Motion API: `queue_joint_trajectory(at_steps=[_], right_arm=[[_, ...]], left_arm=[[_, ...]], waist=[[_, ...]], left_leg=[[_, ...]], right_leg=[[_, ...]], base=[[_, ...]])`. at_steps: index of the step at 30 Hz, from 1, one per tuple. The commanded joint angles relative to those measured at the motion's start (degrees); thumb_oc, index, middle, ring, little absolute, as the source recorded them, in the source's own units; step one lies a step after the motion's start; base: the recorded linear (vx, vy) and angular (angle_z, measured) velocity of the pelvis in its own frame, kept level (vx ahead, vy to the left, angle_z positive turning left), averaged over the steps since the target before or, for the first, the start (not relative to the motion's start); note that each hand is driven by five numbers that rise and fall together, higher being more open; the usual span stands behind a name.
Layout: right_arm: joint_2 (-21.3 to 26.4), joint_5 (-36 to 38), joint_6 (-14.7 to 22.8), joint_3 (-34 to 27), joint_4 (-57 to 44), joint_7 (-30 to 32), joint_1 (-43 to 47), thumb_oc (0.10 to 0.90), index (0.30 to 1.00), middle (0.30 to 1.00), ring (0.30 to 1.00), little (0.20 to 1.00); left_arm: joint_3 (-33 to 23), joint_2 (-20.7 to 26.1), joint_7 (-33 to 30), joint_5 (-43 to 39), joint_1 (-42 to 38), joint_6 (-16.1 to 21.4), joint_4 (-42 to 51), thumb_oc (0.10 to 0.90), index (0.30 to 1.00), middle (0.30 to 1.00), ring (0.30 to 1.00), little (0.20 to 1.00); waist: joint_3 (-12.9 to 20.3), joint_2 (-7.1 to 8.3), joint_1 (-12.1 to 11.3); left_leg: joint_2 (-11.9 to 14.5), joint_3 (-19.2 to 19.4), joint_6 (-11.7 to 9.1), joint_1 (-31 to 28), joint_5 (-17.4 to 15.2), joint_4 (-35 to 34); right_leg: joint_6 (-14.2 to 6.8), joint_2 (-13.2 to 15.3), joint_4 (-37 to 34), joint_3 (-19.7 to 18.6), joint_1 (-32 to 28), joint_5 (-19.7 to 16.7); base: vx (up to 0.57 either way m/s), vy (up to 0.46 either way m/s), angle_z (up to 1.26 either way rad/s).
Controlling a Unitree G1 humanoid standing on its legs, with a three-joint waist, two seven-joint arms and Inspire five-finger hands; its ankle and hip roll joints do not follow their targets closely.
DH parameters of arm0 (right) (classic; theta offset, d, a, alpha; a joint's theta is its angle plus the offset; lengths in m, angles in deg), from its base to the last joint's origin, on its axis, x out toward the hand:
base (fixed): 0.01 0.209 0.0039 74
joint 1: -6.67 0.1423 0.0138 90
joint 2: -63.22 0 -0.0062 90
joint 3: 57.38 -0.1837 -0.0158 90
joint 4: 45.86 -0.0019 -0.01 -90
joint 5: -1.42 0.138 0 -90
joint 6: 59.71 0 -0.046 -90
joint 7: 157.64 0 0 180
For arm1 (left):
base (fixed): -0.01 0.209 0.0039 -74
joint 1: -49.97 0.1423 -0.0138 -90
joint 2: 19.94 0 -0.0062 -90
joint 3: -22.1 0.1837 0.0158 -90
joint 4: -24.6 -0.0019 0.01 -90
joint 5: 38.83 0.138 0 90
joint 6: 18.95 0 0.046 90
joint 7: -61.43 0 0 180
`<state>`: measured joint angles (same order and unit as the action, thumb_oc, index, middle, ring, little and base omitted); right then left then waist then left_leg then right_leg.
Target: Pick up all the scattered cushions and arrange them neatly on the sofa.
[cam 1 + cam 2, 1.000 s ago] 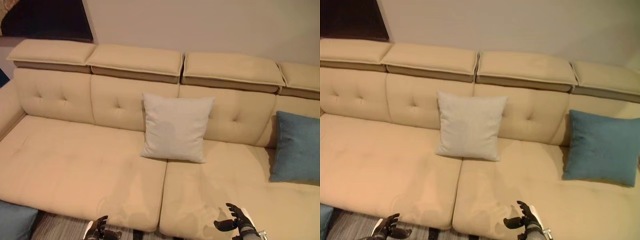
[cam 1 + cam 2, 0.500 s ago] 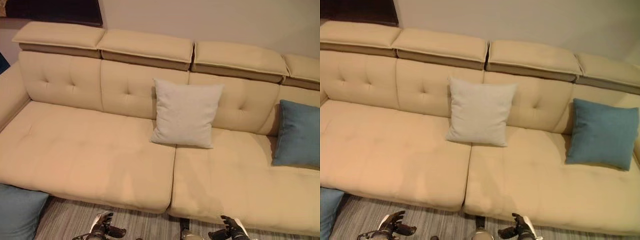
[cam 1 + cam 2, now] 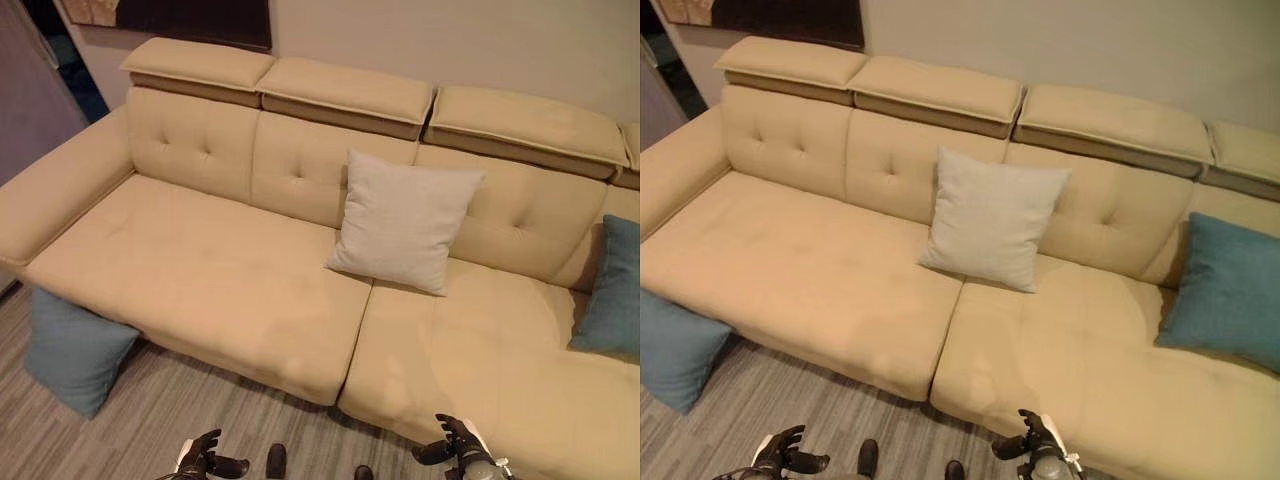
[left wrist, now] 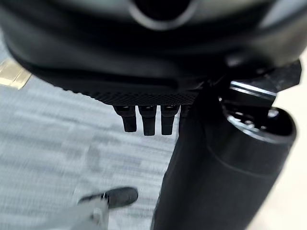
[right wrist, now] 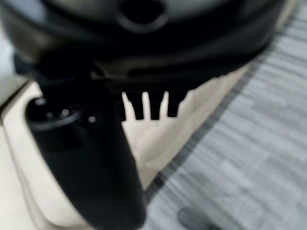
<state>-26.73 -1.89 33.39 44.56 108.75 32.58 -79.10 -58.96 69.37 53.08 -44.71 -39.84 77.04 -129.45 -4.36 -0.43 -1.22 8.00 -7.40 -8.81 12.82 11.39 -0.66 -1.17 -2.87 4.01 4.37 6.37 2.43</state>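
A pale grey cushion (image 3: 405, 220) leans upright against the back of the beige sofa (image 3: 200, 270), near the middle. At the sofa's right end a blue cushion (image 3: 1225, 290) stands against the backrest. Another blue cushion (image 3: 75, 350) sits on the floor, propped against the sofa's front left corner. My left hand (image 3: 200, 462) hangs low over the carpet, open and empty, well to the right of the floor cushion. My right hand (image 3: 455, 445) is low by the sofa's front edge, also open with nothing in it. Its fingers (image 5: 148, 108) show straight in the right wrist view.
Grey striped carpet (image 3: 200, 420) runs along the sofa's front. The sofa's wide left armrest (image 3: 55, 190) stands above the floor cushion. A dark picture (image 3: 190, 15) hangs on the wall behind, with a dim opening (image 3: 30, 90) at far left.
The camera has swung left and pulled back, so the sofa's left armrest, more carpet and the whole floor cushion now show. The cushions lie as before. Both hands stay low and empty.
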Motion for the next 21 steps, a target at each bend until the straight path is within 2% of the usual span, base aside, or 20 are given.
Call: queue_joint_trajectory(at_steps=[1,3,4,5,6,7,8,10,11,12,13,15,19,20,21], right_arm=[[2.94,2.05,1.26,-0.07,-2.85,2.44,0.0,0.8,0.9,0.9,0.9,0.9],[3.0,2.16,1.13,-0.09,-2.57,2.25,-0.69,0.8,0.9,0.9,0.9,0.9],[2.95,2.1,1.33,-0.23,-2.67,2.0,-1.66,0.8,0.9,0.9,0.9,0.9],[2.82,2.08,1.5,-0.42,-2.67,1.85,-2.22,0.8,0.9,0.9,0.9,0.9],[2.82,2.08,1.5,-0.42,-2.67,1.85,-2.22,0.8,0.9,0.9,0.9,0.9],[2.71,2.26,1.62,-1.1,-3.14,1.55,-3.39,0.8,0.9,0.9,0.9,0.9],[2.66,2.31,1.78,-1.37,-3.48,1.45,-3.86,0.8,0.9,0.9,0.9,0.9],[2.51,2.54,1.78,-1.81,-3.41,1.3,-4.23,0.8,0.9,0.9,0.9,0.9],[2.42,2.21,1.57,-1.63,-2.98,1.44,-4.4,0.8,0.9,0.9,0.9,0.9],[2.43,1.87,1.49,-1.44,-3.04,1.38,-4.21,0.8,0.9,0.9,0.9,0.9],[2.43,1.87,1.49,-1.44,-3.04,1.38,-4.21,0.8,0.9,0.9,0.9,0.9],[1.9,0.61,1.15,-0.34,-2.6,1.4,-3.21,0.8,0.9,0.9,0.9,0.9],[1.25,-0.41,0.83,1.21,-3.79,1.17,-2.32,0.8,0.9,0.9,0.9,0.9],[0.8,-0.37,0.81,1.53,-4.46,1.02,-2.11,0.8,0.9,0.9,0.9,0.9],[0.56,-0.4,0.96,1.78,-4.76,0.99,-2.2,0.8,0.9,0.9,0.9,0.9]], left_arm=[[-0.95,2.74,-1.55,-1.48,-2.71,1.53,1.6,0.8,0.9,0.9,0.9,0.9],[-0.92,2.45,-1.34,-0.99,-2.33,1.29,1.38,0.8,0.9,0.9,0.9,0.9],[-1.19,2.25,-0.94,0.07,-1.18,1.03,0.66,0.8,0.9,0.9,0.9,0.9],[-1.35,2.08,-0.89,0.46,-0.55,0.99,0.24,0.8,0.9,0.9,0.9,0.9],[-1.35,2.08,-0.89,0.46,-0.55,0.99,0.24,0.8,0.9,0.9,0.9,0.9],[-1.6,1.88,-0.66,1.03,0.25,0.8,-0.02,0.8,0.9,0.9,0.9,0.9],[-1.58,1.79,-0.67,1.35,0.51,0.76,-0.01,0.8,0.9,0.9,0.9,0.9],[-1.49,1.81,-0.29,1.38,0.46,0.75,0.22,0.8,0.9,0.9,0.9,0.9],[-1.07,1.91,-0.51,1.82,0.55,0.68,0.61,0.8,0.9,0.9,0.9,0.9],[-1.15,1.71,-0.06,1.61,0.58,0.63,0.7,0.8,0.9,0.9,0.9,0.9],[-1.15,1.71,-0.06,1.61,0.58,0.63,0.7,0.8,0.9,0.9,0.9,0.9],[-1.36,2.09,-0.26,1.64,0.31,0.6,0.78,0.8,0.9,0.9,0.9,0.9],[-1.34,3.37,-0.61,2.31,0.0,0.64,0.91,0.8,0.9,0.9,0.9,0.9],[-1.17,4.19,-0.78,2.63,-0.39,0.55,0.49,0.8,0.9,0.9,0.9,0.9],[-1.29,4.55,-0.99,2.74,-0.46,0.57,0.08,0.8,0.9,0.9,0.9,0.9]], waist=[[-1.3,5.87,1.08],[-1.88,6.48,1.51],[-1.79,7.22,2.06],[-1.68,7.59,2.45],[-1.68,7.59,2.45],[-1.41,7.77,3.13],[-1.04,7.74,3.66],[-0.29,7.4,4.53],[-0.02,7.17,4.83],[0.12,6.62,4.87],[0.12,6.62,4.87],[0.35,7.07,4.57],[-0.54,7.6,3.93],[-1.04,7.5,4.37],[-1.21,7.26,4.54]], left_leg=[[-4.83,5.51,2.35,1.07,-6.83,2.7],[-4.89,8.45,3.4,1.32,-8.92,6.18],[-5.61,10.0,4.15,-0.32,-12.59,9.89],[-5.94,10.79,4.51,-1.08,-14.56,11.95],[-5.94,10.79,4.51,-1.08,-14.56,11.95],[-5.28,13.71,5.07,-2.99,-17.22,14.43],[-4.45,15.8,5.15,-4.42,-17.93,14.74],[-3.28,19.3,4.93,-7.27,-18.79,13.15],[-3.28,20.59,4.78,-7.55,-17.97,11.87],[-3.26,21.29,4.33,-9.28,-17.84,7.98],[-3.26,21.29,4.33,-9.28,-17.84,7.98],[-5.1,18.93,4.62,-9.94,-16.63,3.51],[-6.02,17.11,5.26,-9.94,-15.14,0.79],[-6.54,15.14,5.66,-9.85,-14.45,-0.52],[-7.01,13.84,5.87,-9.79,-13.99,-0.93]], right_leg=[[-5.32,5.09,-4.71,-1.91,-3.94,0.71],[-5.1,5.75,-4.84,-0.45,-3.18,-0.41],[-4.99,6.74,-5.55,1.25,-2.84,-1.43],[-4.96,7.34,-5.73,2.03,-2.69,-1.85],[-4.96,7.34,-5.73,2.03,-2.69,-1.85],[-4.86,7.97,-6.41,4.03,-2.77,-2.1],[-4.88,8.25,-6.77,5.5,-2.83,-2.27],[-5.35,8.68,-7.47,8.42,-2.98,-2.66],[-5.74,8.94,-7.41,9.93,-2.77,-2.94],[-5.95,8.95,-7.21,10.81,-2.8,-3.19],[-5.95,8.95,-7.21,10.81,-2.8,-3.19],[-6.79,9.8,-6.12,11.82,-1.57,-4.46],[-7.25,10.29,-2.92,10.5,0.39,-4.08],[-7.67,8.49,-0.88,4.47,2.3,-3.36],[-7.88,7.2,-0.53,0.7,2.58,-2.73]], base=[[-0.21,-0.045,0.88],[-0.26,-0.035,0.68],[-0.29,-0.016,0.62],[-0.2,-0.006,0.69],[-0.16,0.033,0.77],[-0.13,0.046,0.65],[-0.16,0.07,0.64],[-0.07,0.097,1.23],[-0.04,0.135,1.58],[-0.03,0.097,1.32],[-0.04,0.161,0.68],[-0.06,0.185,0.62],[-0.07,0.07,0.28],[-0.05,0.072,0.31],[-0.05,0.092,1.53]])
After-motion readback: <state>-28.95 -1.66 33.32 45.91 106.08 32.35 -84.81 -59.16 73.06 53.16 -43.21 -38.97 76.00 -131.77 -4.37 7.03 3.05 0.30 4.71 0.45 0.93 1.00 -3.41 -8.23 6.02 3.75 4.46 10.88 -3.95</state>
